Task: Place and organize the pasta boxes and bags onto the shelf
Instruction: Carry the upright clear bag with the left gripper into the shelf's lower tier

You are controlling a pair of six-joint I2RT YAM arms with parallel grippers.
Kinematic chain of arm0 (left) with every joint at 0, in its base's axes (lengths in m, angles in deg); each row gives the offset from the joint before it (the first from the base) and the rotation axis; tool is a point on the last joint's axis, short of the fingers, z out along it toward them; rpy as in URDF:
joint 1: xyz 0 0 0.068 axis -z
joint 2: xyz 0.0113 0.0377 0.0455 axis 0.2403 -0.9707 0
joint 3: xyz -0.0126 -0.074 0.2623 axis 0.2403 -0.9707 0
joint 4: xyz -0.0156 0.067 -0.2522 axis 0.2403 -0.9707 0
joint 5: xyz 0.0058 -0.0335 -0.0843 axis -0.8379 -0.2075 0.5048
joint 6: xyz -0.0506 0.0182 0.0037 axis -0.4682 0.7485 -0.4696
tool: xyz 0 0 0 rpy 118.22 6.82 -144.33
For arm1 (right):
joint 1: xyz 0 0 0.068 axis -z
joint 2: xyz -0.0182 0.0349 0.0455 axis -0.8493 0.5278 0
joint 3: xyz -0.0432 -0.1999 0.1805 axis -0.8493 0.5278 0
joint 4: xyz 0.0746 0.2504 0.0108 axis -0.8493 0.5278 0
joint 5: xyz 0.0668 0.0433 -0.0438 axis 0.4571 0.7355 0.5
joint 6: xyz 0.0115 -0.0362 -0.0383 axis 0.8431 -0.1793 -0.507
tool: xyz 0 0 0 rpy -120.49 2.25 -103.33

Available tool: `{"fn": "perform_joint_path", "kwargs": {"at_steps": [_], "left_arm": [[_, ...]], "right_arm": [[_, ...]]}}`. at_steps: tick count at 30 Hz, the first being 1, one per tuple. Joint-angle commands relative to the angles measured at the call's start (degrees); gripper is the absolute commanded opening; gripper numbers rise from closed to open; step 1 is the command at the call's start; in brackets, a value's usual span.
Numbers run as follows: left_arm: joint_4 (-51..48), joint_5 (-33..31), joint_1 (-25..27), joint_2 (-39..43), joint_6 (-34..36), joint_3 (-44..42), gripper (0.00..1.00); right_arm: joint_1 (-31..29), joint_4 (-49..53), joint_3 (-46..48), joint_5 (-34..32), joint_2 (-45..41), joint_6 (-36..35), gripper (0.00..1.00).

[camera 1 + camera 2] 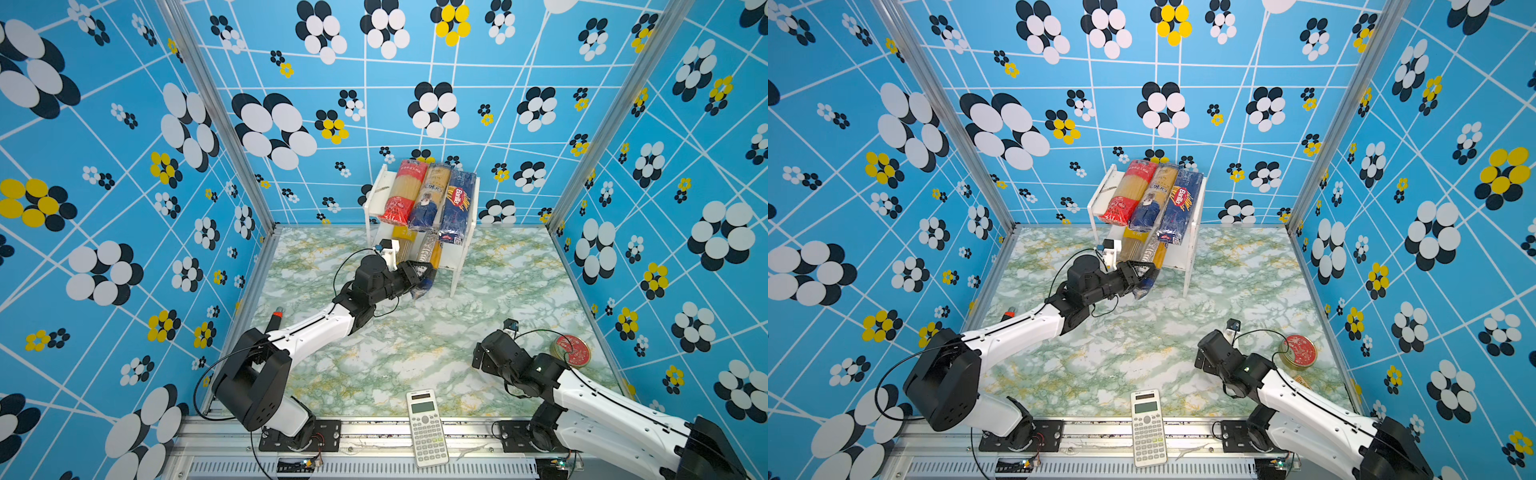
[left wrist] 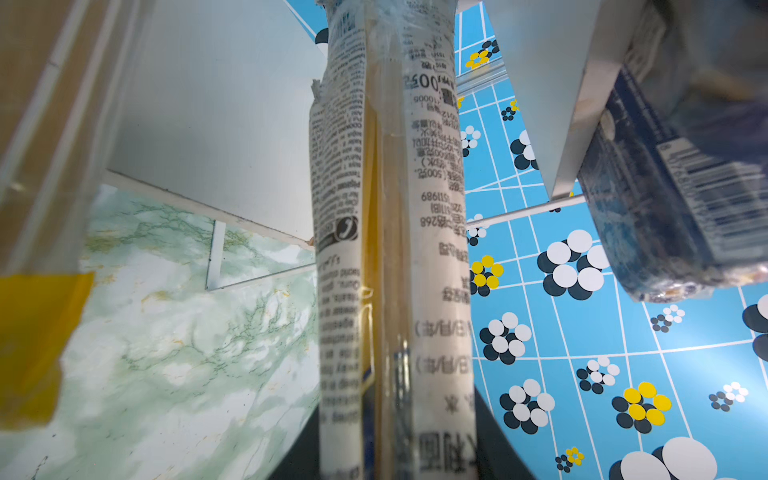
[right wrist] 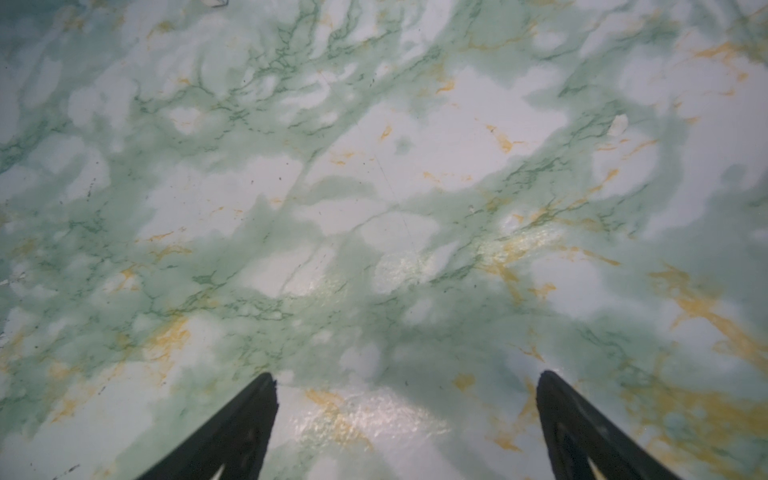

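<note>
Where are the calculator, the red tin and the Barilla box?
calculator [image 1: 428, 436]: in a top view, its keypad.
red tin [image 1: 571, 350]: in a top view, its lid.
Barilla box [image 1: 458, 197]: in a top view, its logo.

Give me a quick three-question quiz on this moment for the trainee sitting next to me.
1. True or false: the right tool is shut on a pack.
2. How many packs lie on the top tier of the shelf? A) two B) three C) five
3. Fill in: the left tool grips a clear bag whose far end reaches into the shelf's ___ tier.

Key
1. False: its jaws stand open and hold nothing.
2. B
3. lower
</note>
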Motion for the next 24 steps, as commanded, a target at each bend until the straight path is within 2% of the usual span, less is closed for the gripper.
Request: {"fn": "perform_joint_path", "kwargs": {"at_steps": [1, 6, 14, 24], "left_arm": [[10.1, 1.3, -0.6, 0.5, 3.3, 6.9, 0.00], [10.7, 1.1, -0.8, -2.4, 3.2, 8.9, 0.00], [15.4, 3.0, -1.8, -7.0, -0.8, 9.8, 0.00], [10.5, 0.7, -1.5, -7.2, 3.4, 11.6, 0.00]], "right_arm": [[0.6, 1.8, -0.3, 0.2, -0.1, -0.8, 0.99], [0.6, 1.7, 0.1, 0.2, -0.3, -0.6, 0.99], [0.6, 1.7, 1.0, 0.2, -1.2, -0.2, 0.99], [0.7, 2.5, 1.9, -0.1, -3.4, 0.3, 0.99]]}}
